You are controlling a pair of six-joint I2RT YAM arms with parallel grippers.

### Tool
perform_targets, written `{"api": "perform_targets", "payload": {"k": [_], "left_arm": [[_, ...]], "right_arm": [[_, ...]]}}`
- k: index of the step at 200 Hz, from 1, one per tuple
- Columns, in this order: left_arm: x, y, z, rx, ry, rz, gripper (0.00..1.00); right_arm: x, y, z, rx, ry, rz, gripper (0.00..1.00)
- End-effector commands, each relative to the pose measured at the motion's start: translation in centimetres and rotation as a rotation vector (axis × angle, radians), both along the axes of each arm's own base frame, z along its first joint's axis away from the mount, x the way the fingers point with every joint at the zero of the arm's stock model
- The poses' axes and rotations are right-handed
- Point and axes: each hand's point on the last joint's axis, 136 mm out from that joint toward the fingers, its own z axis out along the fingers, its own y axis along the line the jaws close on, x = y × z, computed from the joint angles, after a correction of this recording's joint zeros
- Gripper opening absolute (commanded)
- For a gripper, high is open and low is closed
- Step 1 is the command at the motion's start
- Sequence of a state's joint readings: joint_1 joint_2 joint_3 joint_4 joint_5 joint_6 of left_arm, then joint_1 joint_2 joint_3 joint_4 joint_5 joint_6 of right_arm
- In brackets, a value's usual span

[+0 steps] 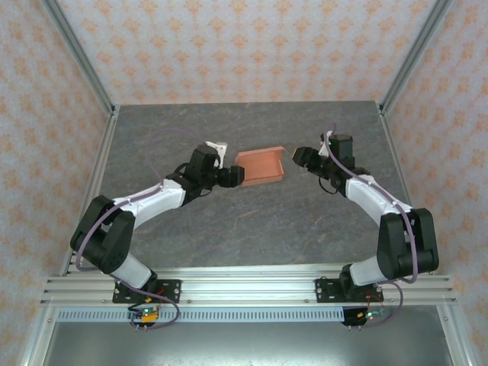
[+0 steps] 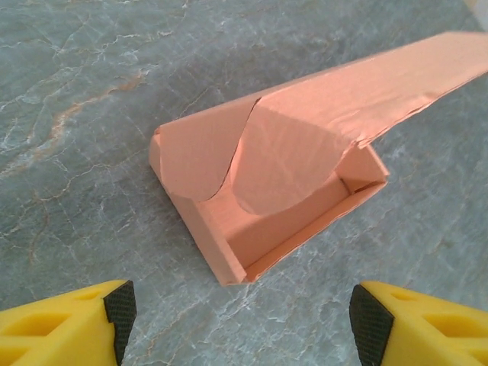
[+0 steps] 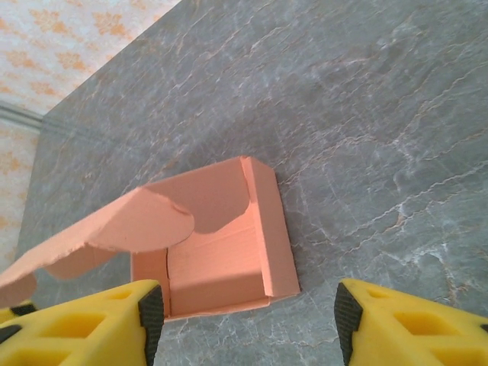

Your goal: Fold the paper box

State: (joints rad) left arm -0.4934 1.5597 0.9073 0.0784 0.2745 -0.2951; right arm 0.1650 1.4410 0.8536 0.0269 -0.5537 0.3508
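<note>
The grey marbled table [image 1: 252, 229] takes up most of the scene, closed in by patterned walls [image 1: 252, 46] and an aluminium frame [image 1: 76, 53], with a slotted rail [image 1: 252, 286] across the near edge. The left arm [image 1: 145, 202] and right arm [image 1: 374, 198] both reach in toward the middle of the far half.

The box [image 1: 259, 166] sits there on the table between the two grippers. It is half formed: a shallow tray with its side walls standing, a rounded flap turned inward at one end, and a long lid panel raised and leaning over the opening. From the right wrist the lid hides part of the tray's inside [image 3: 221, 244] and reaches across the left yellow finger [image 3: 84, 324].

The left gripper [image 1: 232, 177] is just beside the box's left end. Seen from its own wrist [image 2: 240, 313], its jaws are spread wide and hold nothing, with the box [image 2: 290, 191] lying ahead of them.

The right gripper [image 1: 299, 158] is near the box's right end with a gap between. It is also spread wide and empty [image 3: 248, 313].
</note>
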Motion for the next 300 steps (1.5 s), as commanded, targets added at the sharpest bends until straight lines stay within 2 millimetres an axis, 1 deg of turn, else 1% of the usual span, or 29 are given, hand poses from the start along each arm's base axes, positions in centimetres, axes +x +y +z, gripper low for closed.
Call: {"api": "perform_targets", "payload": {"k": [1,20,30,39,53,80,113,132,159,182,189,200,216,218,224,257,276,300], "left_arm": [[1.6,-0.5,0.4,0.082,-0.076,0.005,0.77],[3.4,-0.4,0.9,0.106,-0.094,0.060,0.77],[4.1,-0.5,1.1,0.108,-0.101,0.073,0.77],[4.6,-0.8,1.2,0.106,-0.100,0.071,0.75],[5.2,-1.4,1.1,0.104,-0.090,0.061,0.70],[6.0,-1.8,0.7,0.096,-0.083,0.078,0.58],[7.1,-1.8,-0.4,0.140,-0.050,0.098,0.53],[7.7,-1.8,-0.9,0.165,-0.035,0.104,0.52],[8.5,-1.7,-0.6,0.201,-0.046,0.106,0.45],[9.0,-1.7,-0.1,0.222,-0.044,0.098,0.40],[9.1,-1.7,0.0,0.222,-0.040,0.095,0.38],[9.3,-1.6,0.3,0.211,-0.035,0.098,0.35],[9.4,-1.7,0.6,0.171,-0.016,0.102,0.31],[9.4,-1.8,-0.4,0.177,0.004,0.101,0.30],[9.5,-2.0,-0.7,0.166,0.013,0.099,0.29],[9.5,-2.6,-1.3,0.115,0.041,0.109,0.29],[9.6,-3.3,-1.3,0.062,0.060,0.109,0.29],[9.6,-3.9,-1.4,-0.007,0.084,0.121,0.29]], "right_arm": [[0.3,2.4,1.1,0.003,-0.112,0.129,0.63],[0.3,4.6,0.6,-0.049,-0.133,0.212,0.65],[0.7,5.5,0.4,-0.074,-0.133,0.243,0.65],[1.1,6.2,0.2,-0.085,-0.126,0.259,0.65],[1.9,6.8,0.3,-0.087,-0.143,0.262,0.65],[3.3,6.8,-0.2,-0.109,-0.149,0.248,0.63],[4.0,7.4,-1.5,-0.122,-0.132,0.270,0.55],[4.5,7.1,-2.0,-0.154,-0.127,0.255,0.47],[5.5,6.3,-2.4,-0.211,-0.139,0.218,0.35],[5.9,6.2,-1.9,-0.225,-0.145,0.213,0.26],[5.9,6.4,-1.8,-0.221,-0.145,0.218,0.25],[5.9,6.5,-1.7,-0.216,-0.143,0.224,0.26],[5.7,6.6,-1.9,-0.213,-0.133,0.226,0.21],[5.7,6.6,-1.8,-0.212,-0.133,0.225,0.21],[5.5,6.7,-1.8,-0.209,-0.133,0.226,0.21],[5.1,6.9,-2.6,-0.212,-0.118,0.226,0.19],[4.8,7.0,-2.7,-0.201,-0.116,0.222,0.18],[4.5,7.0,-3.3,-0.202,-0.103,0.224,0.18]]}}
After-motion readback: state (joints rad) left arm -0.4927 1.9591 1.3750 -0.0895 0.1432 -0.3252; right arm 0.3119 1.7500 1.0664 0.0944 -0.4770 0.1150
